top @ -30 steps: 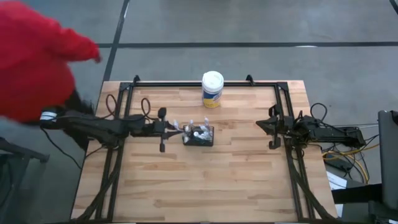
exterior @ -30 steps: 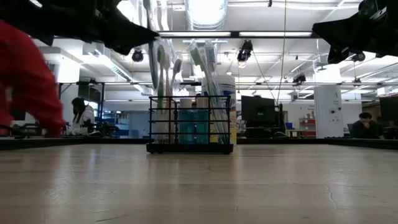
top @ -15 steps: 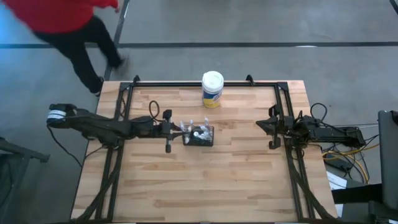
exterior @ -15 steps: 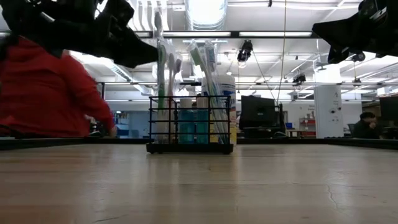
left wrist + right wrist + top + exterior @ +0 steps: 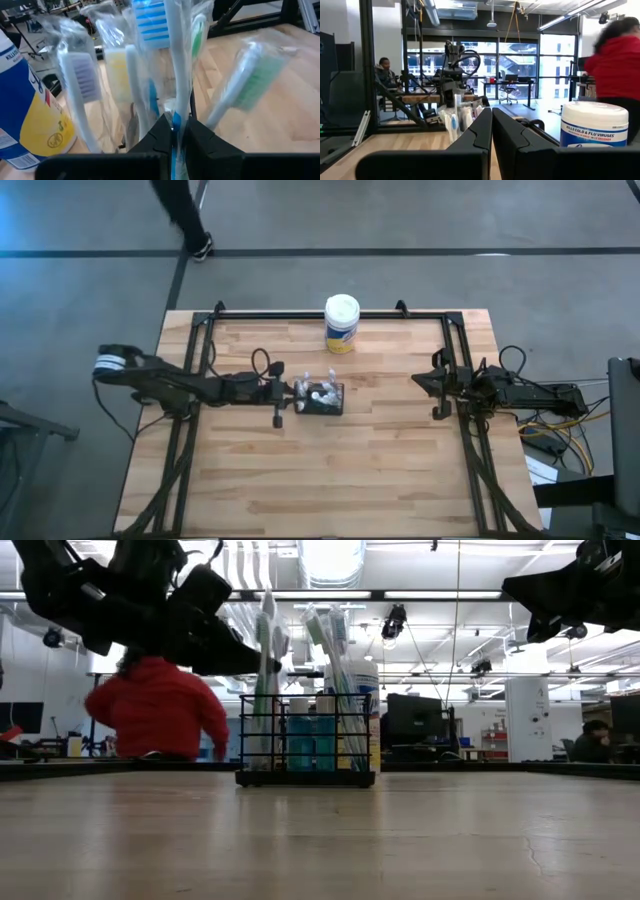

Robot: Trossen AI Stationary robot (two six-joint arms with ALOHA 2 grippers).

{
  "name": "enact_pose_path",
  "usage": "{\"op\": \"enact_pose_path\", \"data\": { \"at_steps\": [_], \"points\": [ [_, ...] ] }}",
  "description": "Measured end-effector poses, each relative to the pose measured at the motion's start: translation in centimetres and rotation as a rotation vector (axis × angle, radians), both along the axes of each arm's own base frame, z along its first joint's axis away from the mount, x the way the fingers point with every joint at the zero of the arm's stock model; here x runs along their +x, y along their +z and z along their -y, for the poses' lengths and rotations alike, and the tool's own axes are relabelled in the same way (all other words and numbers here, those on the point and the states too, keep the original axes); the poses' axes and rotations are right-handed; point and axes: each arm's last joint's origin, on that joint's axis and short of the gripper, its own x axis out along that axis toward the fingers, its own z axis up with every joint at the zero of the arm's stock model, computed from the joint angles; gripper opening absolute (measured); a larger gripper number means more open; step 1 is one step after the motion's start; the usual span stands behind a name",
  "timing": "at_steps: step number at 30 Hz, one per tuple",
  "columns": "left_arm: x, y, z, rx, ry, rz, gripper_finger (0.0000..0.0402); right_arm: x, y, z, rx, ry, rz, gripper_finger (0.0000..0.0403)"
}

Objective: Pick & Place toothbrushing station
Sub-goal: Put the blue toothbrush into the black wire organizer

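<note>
On the left of the pale wooden plank table [image 5: 330, 470], the left gripper [image 5: 288, 390] hung just beside the left end of the small black wire toothbrushing station [image 5: 322, 397], a rectangular caddy crowded with wrapped toothbrushes [image 5: 150, 55] and small tubes. The left wrist view showed its two dark fingers [image 5: 155, 137] drawn nearly together around the stem of one white-and-blue brush, so the claw looked narrow, seemingly pinching that handle rather than the caddy wall. The caddy stood upright near the table's middle, its long axis running left to right, directly ahead of this claw. Behind it, towards the far edge, stood a white-lidded, yellow-labelled round canister [image 5: 341, 323]. Well apart at the right edge, the right gripper [image 5: 438, 384] waited, its fingers pressed together, much the farther arm.
</note>
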Motion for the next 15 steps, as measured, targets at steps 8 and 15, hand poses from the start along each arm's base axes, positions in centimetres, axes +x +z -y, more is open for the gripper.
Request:
{"op": "enact_pose_path", "data": {
  "at_steps": [8, 15],
  "points": [
    [-0.4, -1.3, -0.3, 0.001, 0.012, 0.008, 0.0031, 0.0, 0.0, 0.0, 0.000, 0.000, -0.001, 0.0008],
    [-0.7, -0.5, -0.3, -0.008, 0.010, 0.043, 0.0093, 0.0, 0.0, 0.0, 0.000, 0.001, -0.001, 0.0008]
  ]
}}
